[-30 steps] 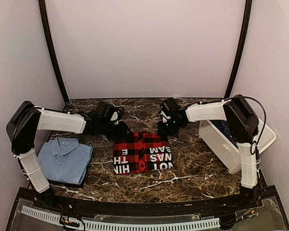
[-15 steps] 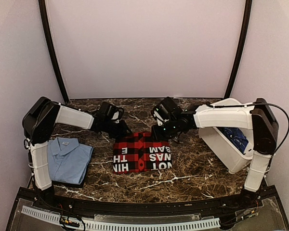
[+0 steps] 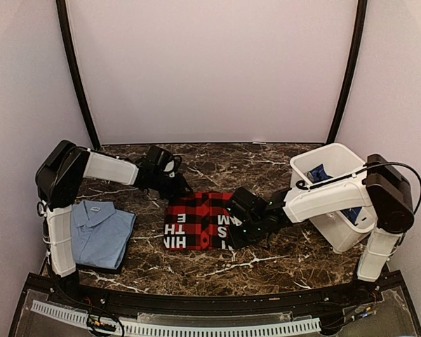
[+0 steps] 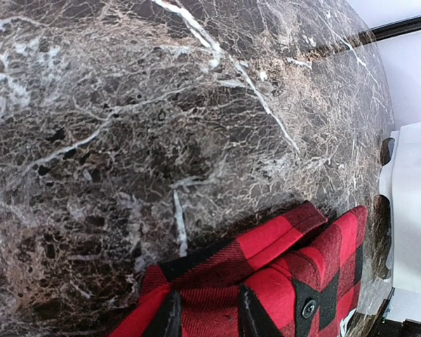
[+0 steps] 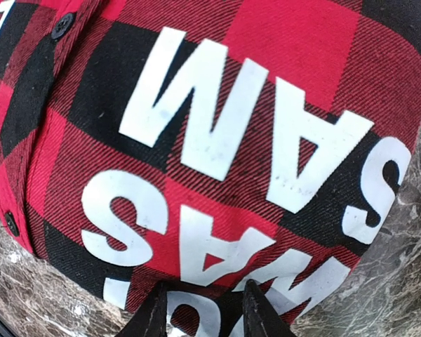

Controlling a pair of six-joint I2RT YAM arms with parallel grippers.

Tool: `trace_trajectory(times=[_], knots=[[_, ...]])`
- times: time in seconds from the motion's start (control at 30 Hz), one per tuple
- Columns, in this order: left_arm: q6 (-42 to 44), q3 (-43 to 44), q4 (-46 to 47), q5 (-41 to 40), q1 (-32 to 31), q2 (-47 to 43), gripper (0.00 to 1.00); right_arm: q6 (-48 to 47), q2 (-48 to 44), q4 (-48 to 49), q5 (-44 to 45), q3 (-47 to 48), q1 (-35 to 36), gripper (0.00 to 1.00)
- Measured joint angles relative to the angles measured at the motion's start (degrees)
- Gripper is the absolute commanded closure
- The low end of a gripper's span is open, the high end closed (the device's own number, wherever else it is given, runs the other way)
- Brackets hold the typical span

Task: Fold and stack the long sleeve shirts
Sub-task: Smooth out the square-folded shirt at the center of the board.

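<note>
The red-and-black checked flannel [image 3: 207,221], folded with white letters on top, lies at the table's middle. My left gripper [image 3: 178,191] is at its far left corner. In the left wrist view its jaws [image 4: 209,319] stand open, with the flannel [image 4: 281,267] between the fingertips [image 4: 170,319]. My right gripper [image 3: 243,229] is over the flannel's near right corner. It [image 5: 203,312] is partly closed, down at the lettered cloth [image 5: 217,140], fingertips [image 5: 257,309] apart. The folded light blue shirt [image 3: 98,233] lies at the left. The dark blue shirt [image 3: 320,173] is in the bin.
A white plastic bin [image 3: 337,210] stands at the right edge behind my right arm; its wall shows in the left wrist view [image 4: 414,203]. Dark marble table [image 3: 281,260] surrounds the flannel. Black frame posts rise at the back corners.
My right gripper has swung from the flannel's far right corner toward me to its near right corner. My left gripper has edged slightly right at the far left corner.
</note>
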Motion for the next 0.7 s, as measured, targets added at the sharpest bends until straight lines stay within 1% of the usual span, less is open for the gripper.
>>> trace_trajectory(times=[0.17, 0.37, 0.5, 0.7], knots=[[1.25, 3.08, -3.89, 0.02, 0.09, 0.33, 0.69, 1.97, -1.07, 0.28, 0.24, -0.59, 0.28, 0.66], [2.80, 4.96, -7.69, 0.04, 0.46, -1.40, 0.62, 3.26, -5.60, -1.01, 0.50, -0.59, 0.52, 0.66], [3.08, 3.96, -9.40, 0.46, 1.05, -6.88, 0.58, 3.41, -7.96, -2.03, 0.81, 0.37, 0.55, 0.65], [2.43, -5.27, -9.18, 2.82, 2.38, -20.22, 0.54, 2.82, -6.05, -3.19, 1.05, 6.21, 0.61, 0.65]])
